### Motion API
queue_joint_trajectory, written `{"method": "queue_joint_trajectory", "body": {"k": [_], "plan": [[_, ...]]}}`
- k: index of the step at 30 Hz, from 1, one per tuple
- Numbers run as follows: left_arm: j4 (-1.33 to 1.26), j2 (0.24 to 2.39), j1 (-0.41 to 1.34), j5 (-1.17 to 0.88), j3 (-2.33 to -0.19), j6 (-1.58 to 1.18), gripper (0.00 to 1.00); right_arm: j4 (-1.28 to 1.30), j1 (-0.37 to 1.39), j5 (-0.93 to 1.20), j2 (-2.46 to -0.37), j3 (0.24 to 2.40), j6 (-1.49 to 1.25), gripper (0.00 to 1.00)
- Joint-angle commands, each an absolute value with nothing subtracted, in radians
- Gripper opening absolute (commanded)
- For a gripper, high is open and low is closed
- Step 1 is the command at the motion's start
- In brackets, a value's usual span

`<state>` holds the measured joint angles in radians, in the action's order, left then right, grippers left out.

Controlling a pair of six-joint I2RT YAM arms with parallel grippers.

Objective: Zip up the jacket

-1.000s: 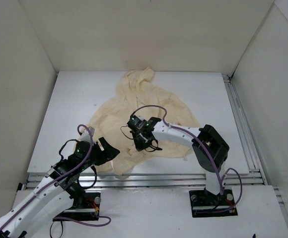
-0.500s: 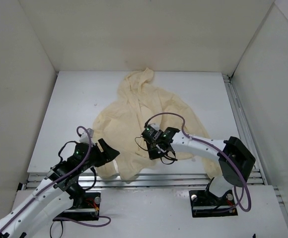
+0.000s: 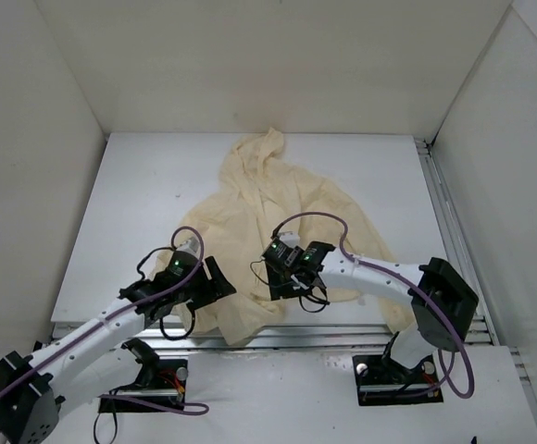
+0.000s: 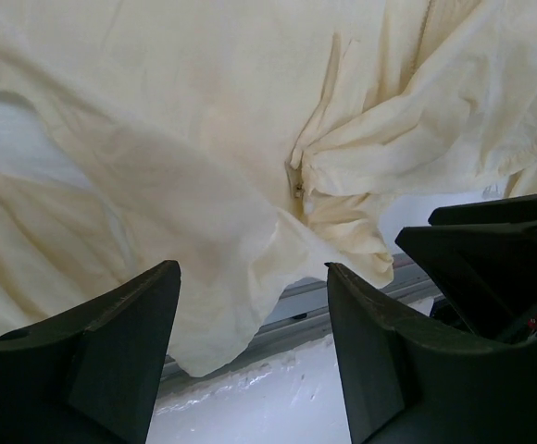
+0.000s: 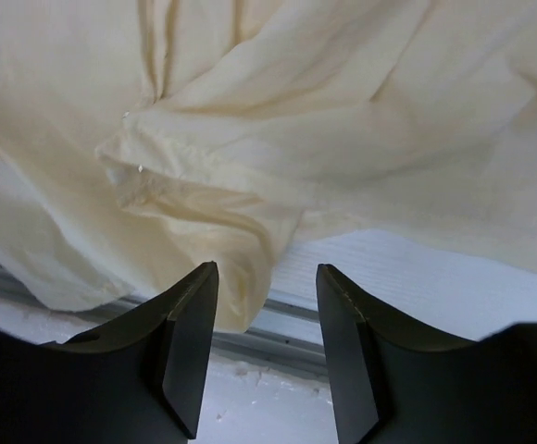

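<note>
Left claw (image 4: pixel 252 273), right claw (image 5: pixel 267 270), both spread empty, one cream jacket (image 3: pixel 250 199), one table (image 3: pixel 139 185)

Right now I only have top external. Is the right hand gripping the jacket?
Observer: No. In the right wrist view the right hand is open, with nothing pinched between its fingers; the jacket lies beyond them.
Operator: Left hand?
Observer: The left hand is open too and holds nothing, per its wrist view.
Operator: Any sign of the zipper pull?
Observer: Yes. The left wrist view shows a small metallic zipper pull where the fabric bunches at the lower front. Neither hand touches it.
</note>
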<state>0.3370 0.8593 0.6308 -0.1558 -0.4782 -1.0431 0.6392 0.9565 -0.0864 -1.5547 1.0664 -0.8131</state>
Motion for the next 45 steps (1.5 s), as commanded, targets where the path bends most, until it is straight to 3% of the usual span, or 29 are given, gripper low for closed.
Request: {"method": "queue_joint_trajectory", "body": {"k": [1,4,9,12,17,19,20,24,32,33,36,45], "plan": [[0.246,0.92,0.646,-0.164,-0.574,-1.074,0.6,0.635,0.923,-0.17,-1.557,1.109,-0.861,0.44],[0.22,0.977,0.669,-0.153,-0.58,-1.094,0.6,0.634,0.899,-0.175,-1.611,1.132,-0.854,0.48],[0.209,1.075,0.678,-0.143,-0.595,-1.104,0.54,0.63,0.862,-0.202,-1.692,1.149,-0.812,0.46],[0.204,1.115,0.678,-0.144,-0.598,-1.101,0.45,0.621,0.835,-0.21,-1.732,1.157,-0.767,0.37],[0.18,1.182,0.678,-0.146,-0.607,-1.086,0.31,0.609,0.775,-0.206,-1.772,1.169,-0.689,0.11],[0.169,1.207,0.669,-0.155,-0.623,-1.072,0.18,0.606,0.749,-0.209,-1.778,1.181,-0.666,0.0],[0.167,1.232,0.669,-0.152,-0.635,-1.06,0.1,0.606,0.746,-0.21,-1.784,1.186,-0.637,0.0],[0.109,1.285,0.647,-0.156,-0.652,-1.029,0.0,0.609,0.698,-0.251,-1.795,1.235,-0.529,0.0],[0.04,1.379,0.629,-0.201,-0.712,-0.954,0.0,0.617,0.617,-0.348,-1.772,1.339,-0.342,0.0],[0.041,1.379,0.629,-0.207,-0.712,-0.95,0.0,0.626,0.617,-0.341,-1.75,1.345,-0.348,0.1],[0.032,1.362,0.629,-0.221,-0.689,-0.95,0.0,0.661,0.635,-0.302,-1.668,1.357,-0.4,0.24],[0.008,1.328,0.629,-0.252,-0.63,-0.946,0.0,0.732,0.785,-0.299,-1.627,1.426,-0.643,0.19]]}}
